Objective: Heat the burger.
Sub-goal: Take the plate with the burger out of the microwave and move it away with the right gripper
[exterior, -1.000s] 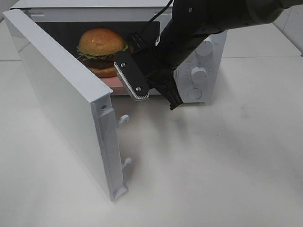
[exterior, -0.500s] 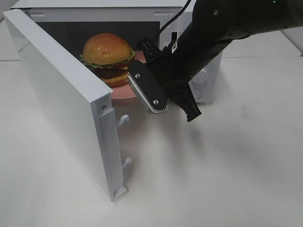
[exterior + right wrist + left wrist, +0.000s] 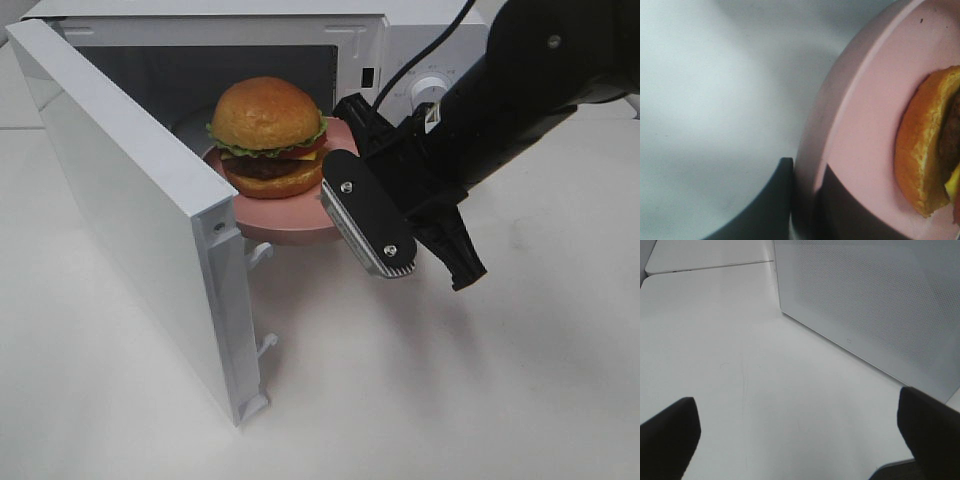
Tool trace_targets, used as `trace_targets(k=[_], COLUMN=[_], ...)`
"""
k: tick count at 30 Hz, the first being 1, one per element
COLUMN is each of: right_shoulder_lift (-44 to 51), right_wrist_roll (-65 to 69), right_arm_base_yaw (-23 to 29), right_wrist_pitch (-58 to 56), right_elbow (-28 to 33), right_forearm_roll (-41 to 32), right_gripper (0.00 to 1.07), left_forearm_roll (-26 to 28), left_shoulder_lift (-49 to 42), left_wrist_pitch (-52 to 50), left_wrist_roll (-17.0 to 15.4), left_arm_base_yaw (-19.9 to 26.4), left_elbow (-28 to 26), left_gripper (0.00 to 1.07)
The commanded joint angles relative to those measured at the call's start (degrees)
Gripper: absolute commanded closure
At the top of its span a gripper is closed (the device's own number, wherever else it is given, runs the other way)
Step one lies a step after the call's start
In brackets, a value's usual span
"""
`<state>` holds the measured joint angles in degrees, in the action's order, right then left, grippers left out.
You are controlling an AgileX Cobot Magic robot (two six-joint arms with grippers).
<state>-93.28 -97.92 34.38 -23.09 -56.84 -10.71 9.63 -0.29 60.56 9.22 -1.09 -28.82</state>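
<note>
On the left of the high view the microwave door (image 3: 140,215) stands swung wide, and the left wrist view shows the same door's perforated panel (image 3: 880,305) over bare table (image 3: 730,355), with the left gripper (image 3: 800,430) empty and its fingers (image 3: 670,432) spread far apart. Behind the door the microwave (image 3: 400,40) cavity is open and, as far as can be seen, holds nothing but the rear part of the plate (image 3: 285,215), which juts out through the doorway. The burger (image 3: 268,135) sits upright on that plate, roughly centred, bun on top of lettuce and patty. To the right, the right gripper (image 3: 365,215) has its fingers pinched on the plate's near rim; the right wrist view shows the pink rim (image 3: 850,115) clamped between dark pads (image 3: 772,200), with the bottom bun (image 3: 922,150) close by. The burger looks light and soft, a loose stack with a glossy dome that would squash or slide apart under a direct pinch, so the stiff plate is the sensible place to hold it. A one-sided rim grip leaves the plate cantilevered, so I judge that any tilt could let the burger slip toward the low edge; keeping the plate level matters more than speed. The knobs (image 3: 432,88) lie behind the right arm, partly hidden.
</note>
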Motion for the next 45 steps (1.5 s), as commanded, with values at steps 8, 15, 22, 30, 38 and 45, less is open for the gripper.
trace_targets(k=[8,15,22,30,38,45], right_shoulder_lift=[10.08,15.47,24.01,31.23,38.85,43.83], right_wrist_roll=[0.97,1.09,3.67,7.79,9.91,16.1], right_arm_base_yaw=[-0.23,-0.23,-0.23,-0.23,-0.23,-0.23], right_wrist_pitch=[6.19,6.25,5.96,4.13,1.6,-2.98], right_elbow=[9.45,14.04,19.54,23.66,28.07,29.34], right_forearm_roll=[-0.23,-0.23,-0.17,1.72,1.83,7.05], right_gripper=[1.07,1.07,1.07,1.07,1.07,1.07], left_forearm_roll=[0.06,0.06,0.06,0.06,0.06,0.06], left_shoulder_lift=[-1.15,-1.15,-1.15,-1.15,-1.15,-1.15], left_wrist_pitch=[-0.86,-0.86,-0.86,-0.86,-0.86,-0.86], left_wrist_roll=[-0.52,-0.52,-0.52,-0.52,-0.52,-0.52], left_arm_base_yaw=[0.0,0.0,0.0,0.0,0.0,0.0], left_elbow=[0.11,0.11,0.11,0.11,0.11,0.11], left_gripper=[0.06,0.06,0.06,0.06,0.06,0.06])
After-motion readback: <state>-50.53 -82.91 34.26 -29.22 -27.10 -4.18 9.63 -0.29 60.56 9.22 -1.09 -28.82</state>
